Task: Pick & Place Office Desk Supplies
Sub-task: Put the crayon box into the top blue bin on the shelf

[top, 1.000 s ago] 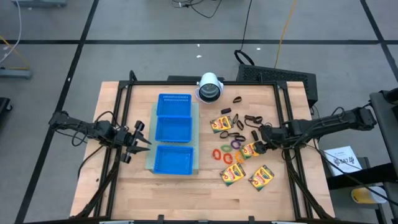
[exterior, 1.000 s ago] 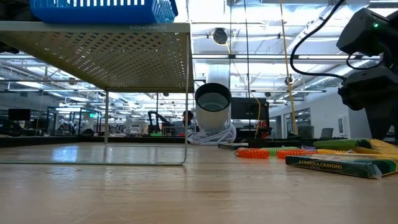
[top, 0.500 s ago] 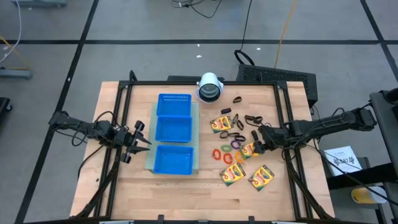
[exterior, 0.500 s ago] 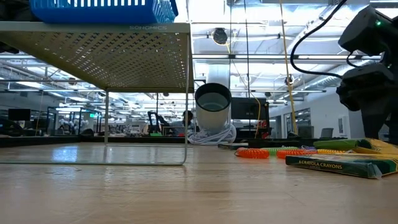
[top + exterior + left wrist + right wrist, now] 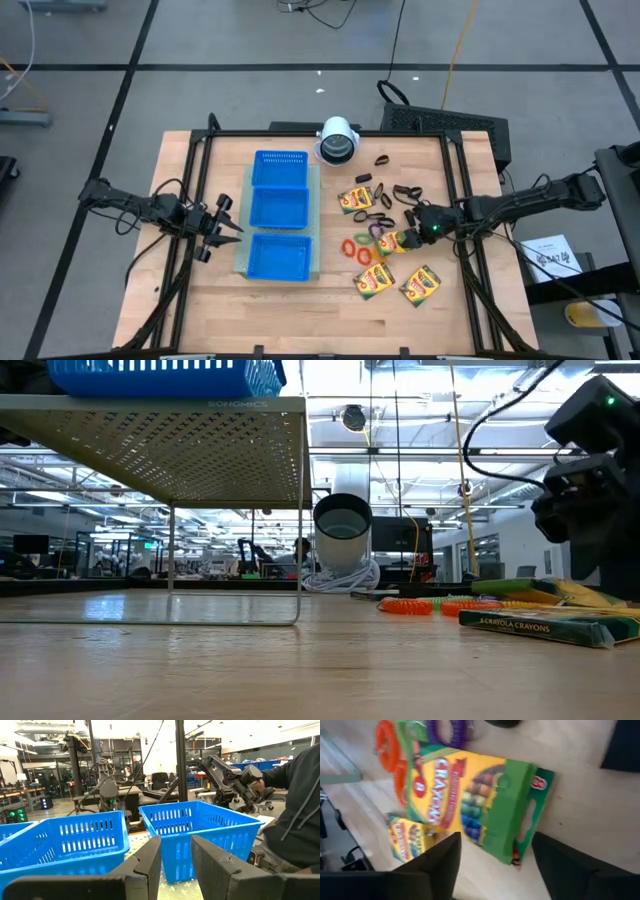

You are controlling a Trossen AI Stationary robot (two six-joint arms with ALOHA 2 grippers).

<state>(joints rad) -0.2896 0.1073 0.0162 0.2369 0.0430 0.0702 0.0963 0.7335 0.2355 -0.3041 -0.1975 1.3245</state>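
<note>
Left arm: reaches in high from the left side of the bench.
Left pincer (image 5: 222,226): fingers apart by a narrow gap, holding nothing.
Right arm: stretches in from the right side.
Right pincer (image 5: 412,238): fingers spread apart.
</note>
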